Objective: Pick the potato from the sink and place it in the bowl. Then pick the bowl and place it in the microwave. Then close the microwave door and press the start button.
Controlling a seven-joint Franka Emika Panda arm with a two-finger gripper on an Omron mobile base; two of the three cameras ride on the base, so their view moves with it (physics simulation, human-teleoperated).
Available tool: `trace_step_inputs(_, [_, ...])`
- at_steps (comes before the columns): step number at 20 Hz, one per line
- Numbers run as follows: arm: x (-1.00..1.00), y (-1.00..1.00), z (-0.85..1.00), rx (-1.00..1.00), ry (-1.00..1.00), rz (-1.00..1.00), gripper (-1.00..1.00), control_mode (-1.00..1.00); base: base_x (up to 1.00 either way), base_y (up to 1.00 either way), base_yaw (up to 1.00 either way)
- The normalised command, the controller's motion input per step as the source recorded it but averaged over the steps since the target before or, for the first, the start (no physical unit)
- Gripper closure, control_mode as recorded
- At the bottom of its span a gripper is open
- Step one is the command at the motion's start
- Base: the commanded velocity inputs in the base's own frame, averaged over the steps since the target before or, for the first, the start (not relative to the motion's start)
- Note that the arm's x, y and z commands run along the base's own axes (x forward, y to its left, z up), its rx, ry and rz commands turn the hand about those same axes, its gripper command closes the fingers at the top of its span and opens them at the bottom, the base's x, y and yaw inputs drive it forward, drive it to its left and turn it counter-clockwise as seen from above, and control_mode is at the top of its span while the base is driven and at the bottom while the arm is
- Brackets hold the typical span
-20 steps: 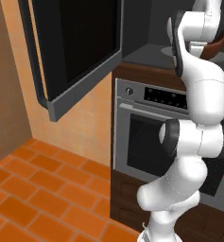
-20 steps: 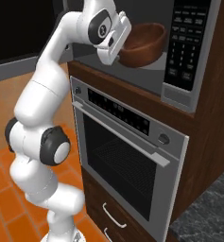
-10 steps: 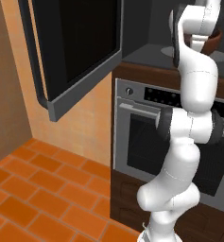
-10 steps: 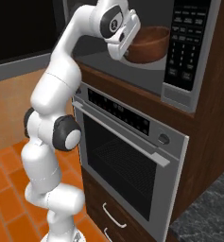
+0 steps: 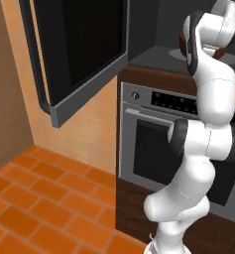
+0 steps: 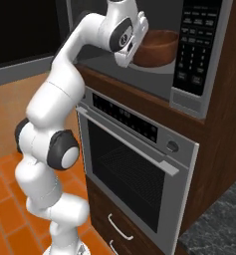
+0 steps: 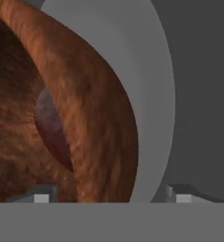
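Bowl [image 6: 157, 47] — round, deep, dark brown wood with a mottled grain, sitting on the pale round glass turntable [image 7: 156, 94] inside the microwave [image 6: 189, 55]. Potato [image 7: 52, 127] — smooth reddish-brown lump, lying inside the bowl against its wall. Gripper [image 7: 108, 194] — jaws standing wide apart, straddling the bowl's rim (contact cannot be told). Microwave door [image 5: 74, 54] — black glass panel in a grey frame, hanging open to the left. Keypad [image 6: 194, 42] — lettering too small to read. Oven [image 6: 134, 164] — steel front, below.

The gripper [image 7: 108, 196] has spread its fingers [image 7: 179, 194] off the bowl's [image 6: 157, 47] rim, bowl now on the turntable [image 7: 153, 94].
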Motion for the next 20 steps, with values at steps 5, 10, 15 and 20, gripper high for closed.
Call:
trace_step_inputs(5, [0.24, 0.23, -0.27, -0.08, -0.31, -0.01, -1.00, -1.00, 0.00, 0.00, 0.00])
trace_step_inputs(10, [0.00, 0.20, 0.00, -0.05, -0.34, 0.00, -1.00, -1.00, 0.00, 0.00, 0.00])
trace_step_inputs(15, [-0.23, 0.27, 0.10, -0.05, -0.35, 0.00, -1.00, -1.00, 0.00, 0.00, 0.00])
trace_step_inputs(20, [-0.95, 0.37, 0.23, -0.07, -0.07, 0.00, -1.00, -1.00, 0.00, 0.00, 0.00])
